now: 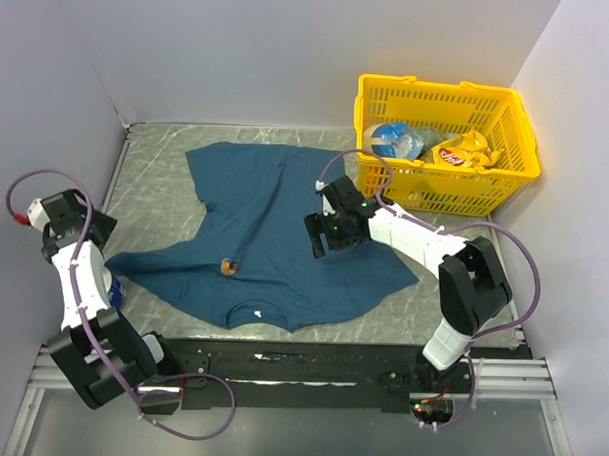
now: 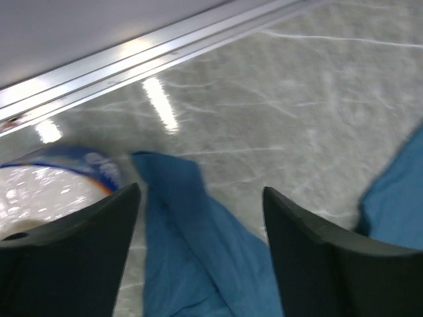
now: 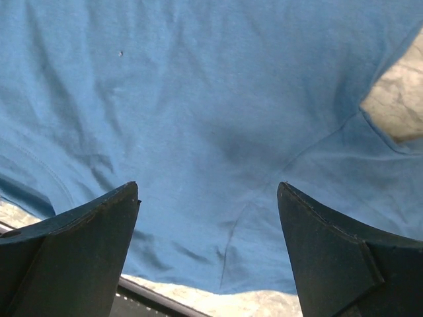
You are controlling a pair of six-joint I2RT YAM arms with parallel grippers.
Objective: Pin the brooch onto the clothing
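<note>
The clothing (image 1: 275, 212), a dark teal T-shirt, lies spread flat on the grey marbled table, its neck toward the near edge. The brooch (image 1: 227, 267), a tiny orange-gold trinket, sits on the shirt's left part near a sleeve. My right gripper (image 1: 319, 236) hovers open over the shirt's right side; in the right wrist view only blue cloth (image 3: 198, 99) shows between its fingers (image 3: 208, 191). My left gripper (image 1: 92, 231) is at the far left, open, above a shirt sleeve (image 2: 192, 251) with nothing between its fingers (image 2: 201, 198). Neither wrist view shows the brooch.
A yellow basket (image 1: 441, 188) holding snack packets stands at the back right, close behind my right arm. A white and blue packet (image 2: 53, 185) lies next to the sleeve by the left gripper. An aluminium rail (image 2: 165, 43) runs along the table's edge.
</note>
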